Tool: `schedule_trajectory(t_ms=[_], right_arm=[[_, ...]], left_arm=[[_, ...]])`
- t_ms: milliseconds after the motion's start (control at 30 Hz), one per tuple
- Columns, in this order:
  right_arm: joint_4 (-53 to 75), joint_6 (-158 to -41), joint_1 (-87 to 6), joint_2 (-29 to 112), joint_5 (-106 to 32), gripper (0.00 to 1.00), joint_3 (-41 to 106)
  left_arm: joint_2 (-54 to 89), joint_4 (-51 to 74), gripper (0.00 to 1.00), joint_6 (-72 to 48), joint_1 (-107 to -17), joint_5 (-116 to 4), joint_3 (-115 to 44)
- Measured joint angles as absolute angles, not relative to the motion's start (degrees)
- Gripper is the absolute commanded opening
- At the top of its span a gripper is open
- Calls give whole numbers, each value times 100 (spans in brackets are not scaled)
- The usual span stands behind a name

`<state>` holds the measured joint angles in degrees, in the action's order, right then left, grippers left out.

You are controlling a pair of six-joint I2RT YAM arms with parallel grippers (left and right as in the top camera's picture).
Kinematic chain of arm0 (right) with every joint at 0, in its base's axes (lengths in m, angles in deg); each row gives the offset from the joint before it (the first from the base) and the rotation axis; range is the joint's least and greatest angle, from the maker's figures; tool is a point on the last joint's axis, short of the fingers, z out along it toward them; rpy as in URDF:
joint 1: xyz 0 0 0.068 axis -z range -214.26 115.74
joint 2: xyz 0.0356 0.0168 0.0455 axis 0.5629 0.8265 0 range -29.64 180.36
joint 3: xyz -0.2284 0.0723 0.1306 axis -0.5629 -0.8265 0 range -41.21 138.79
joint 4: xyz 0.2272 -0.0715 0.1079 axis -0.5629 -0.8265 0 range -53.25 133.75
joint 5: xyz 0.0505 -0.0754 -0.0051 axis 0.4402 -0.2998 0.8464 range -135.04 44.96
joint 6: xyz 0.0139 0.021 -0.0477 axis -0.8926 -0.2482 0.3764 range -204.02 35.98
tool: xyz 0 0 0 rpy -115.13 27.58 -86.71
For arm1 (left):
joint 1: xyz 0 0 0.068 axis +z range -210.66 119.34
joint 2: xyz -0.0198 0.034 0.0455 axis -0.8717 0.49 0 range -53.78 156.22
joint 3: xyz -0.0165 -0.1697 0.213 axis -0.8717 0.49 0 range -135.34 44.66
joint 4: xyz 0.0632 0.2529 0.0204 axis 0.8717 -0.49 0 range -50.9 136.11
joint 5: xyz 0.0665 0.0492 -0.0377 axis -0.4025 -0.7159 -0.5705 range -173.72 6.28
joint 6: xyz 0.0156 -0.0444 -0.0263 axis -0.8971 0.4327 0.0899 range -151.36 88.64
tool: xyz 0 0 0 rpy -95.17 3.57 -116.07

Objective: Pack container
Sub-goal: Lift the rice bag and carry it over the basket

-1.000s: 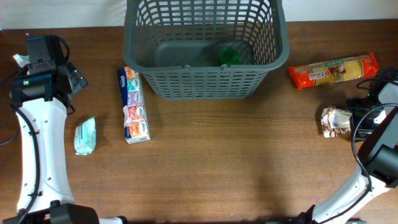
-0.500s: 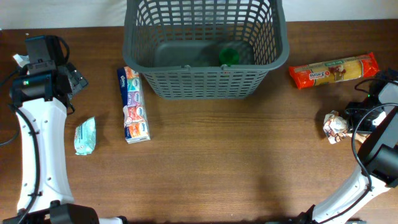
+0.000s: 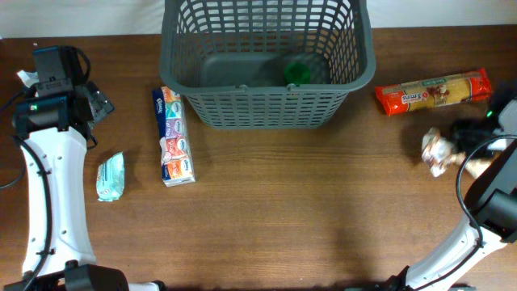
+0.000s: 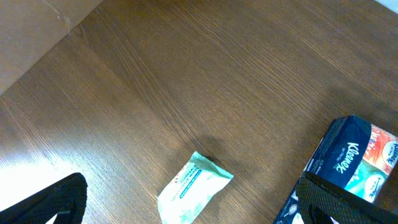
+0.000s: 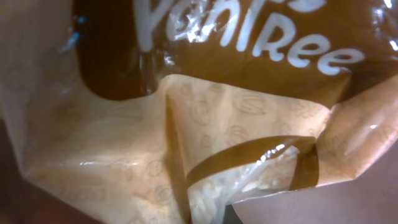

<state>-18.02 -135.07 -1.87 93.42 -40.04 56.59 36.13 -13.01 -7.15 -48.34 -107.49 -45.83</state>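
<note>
When the overhead view is consulted, the container (image 3: 266,111) is found at the far middle of the table (image 3: 307,226), upright, with its opening upward. A green item (image 3: 296,73) is seen lying on its floor, toward the right. A multi-coloured tissue pack (image 3: 174,135) is laid lengthwise just beside the container's left front corner, and a pale green wipes packet (image 3: 111,175) lies further left, apart from it. A long red-ended pasta pack (image 3: 432,90) is placed to the right of the container, close beside it. The left gripper (image 3: 98,103) is held over bare table at the far left, near no item. The right gripper (image 3: 451,144) is positioned at the right edge, below the pasta pack, with a crinkled bag (image 3: 435,151) at its tip.

From the left wrist view, the two dark fingers (image 4: 59,199) are shown spread wide, with nothing held between them. The wipes packet (image 4: 194,193) is seen on the table below, and the tissue pack (image 4: 357,155) at the lower right.

From the right wrist view, the frame is filled by the crinkled bag (image 5: 205,124), brown and cream with white lettering. The fingers are hidden behind it, so the bag appears to be pinched, though the grip itself cannot be inspected.
</note>
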Motion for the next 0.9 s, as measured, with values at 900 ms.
schedule_trajectory(t_ms=[900], right_arm=[[-2334, -10403, -3210, 8206, -907, 4, 11617]], left_arm=[[3613, -1301, 100, -715, -4834, -10751, -4583]])
